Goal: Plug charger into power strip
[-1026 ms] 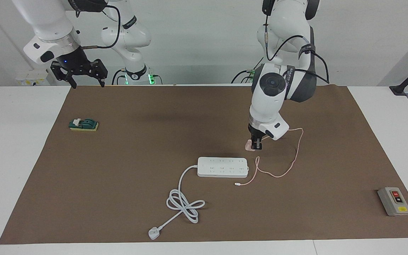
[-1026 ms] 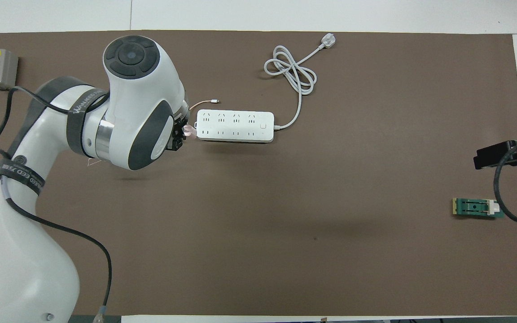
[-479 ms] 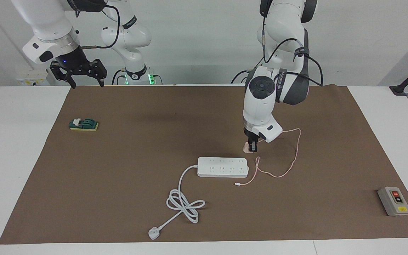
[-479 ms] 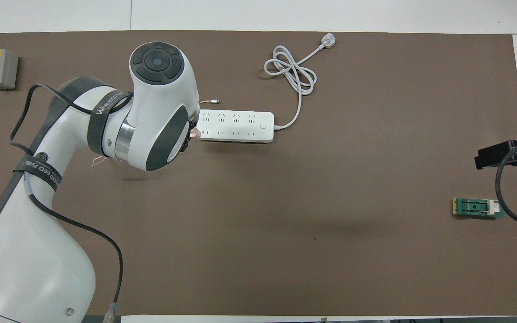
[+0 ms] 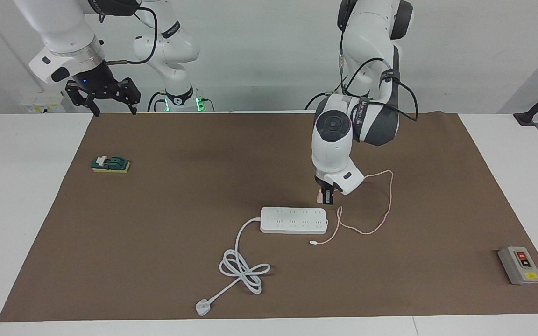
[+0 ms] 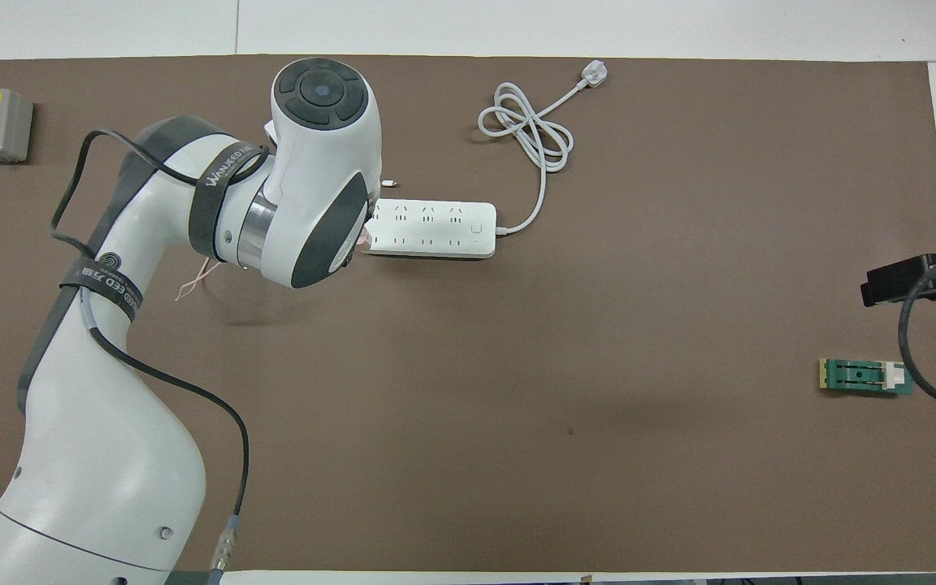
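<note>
Below the two grippers, one brown mat [image 5: 157,233] is spread over the table [image 5: 17,186]. One power strip [image 5: 293,220] is seen on the mat, just under the left gripper [image 5: 326,199], its thick cord [image 5: 241,261] coiled and ended by one white plug [image 5: 202,307]. One grey switch box [image 5: 520,265] is found well away toward the left arm's end, and one green block [image 5: 110,164] under the waiting right gripper [image 5: 105,98], whose fingers are spread wide and hold nothing. One pale pink charger [image 5: 320,198] is clamped in the closed left gripper, raised over the strip's end; its thin pink cable [image 5: 381,210] is looped on the mat beside the strip.
</note>
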You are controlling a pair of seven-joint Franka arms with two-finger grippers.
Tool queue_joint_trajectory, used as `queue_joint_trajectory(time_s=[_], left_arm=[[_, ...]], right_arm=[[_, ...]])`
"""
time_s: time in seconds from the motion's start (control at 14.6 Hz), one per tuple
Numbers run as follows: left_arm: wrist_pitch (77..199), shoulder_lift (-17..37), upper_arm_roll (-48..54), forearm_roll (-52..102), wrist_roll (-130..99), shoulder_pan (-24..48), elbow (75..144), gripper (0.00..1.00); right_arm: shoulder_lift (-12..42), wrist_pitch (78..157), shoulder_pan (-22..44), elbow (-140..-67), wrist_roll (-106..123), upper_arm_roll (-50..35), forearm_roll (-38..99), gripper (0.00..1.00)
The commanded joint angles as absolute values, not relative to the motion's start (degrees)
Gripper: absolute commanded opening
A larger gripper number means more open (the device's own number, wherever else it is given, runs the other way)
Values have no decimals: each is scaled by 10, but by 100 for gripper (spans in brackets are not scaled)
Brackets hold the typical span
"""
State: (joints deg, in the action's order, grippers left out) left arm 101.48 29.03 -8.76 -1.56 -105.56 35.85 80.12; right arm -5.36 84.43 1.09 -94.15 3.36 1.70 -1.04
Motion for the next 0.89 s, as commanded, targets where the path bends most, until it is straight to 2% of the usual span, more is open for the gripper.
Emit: queue_joint_trajectory(time_s=[0.0, 0.27, 0.82], left_arm=[[997, 305, -95, -23, -1064, 364, 779, 0], [992, 330, -97, -21, -1070, 365, 755, 0], [1014, 329, -96, -25, -1075, 358, 759, 0]], right_arm=[[-62, 843, 4, -949, 25, 11, -13, 100], [-62, 844, 6, -950, 26, 11, -13, 100], [-62, 843, 2, -949, 29, 11, -13, 100]])
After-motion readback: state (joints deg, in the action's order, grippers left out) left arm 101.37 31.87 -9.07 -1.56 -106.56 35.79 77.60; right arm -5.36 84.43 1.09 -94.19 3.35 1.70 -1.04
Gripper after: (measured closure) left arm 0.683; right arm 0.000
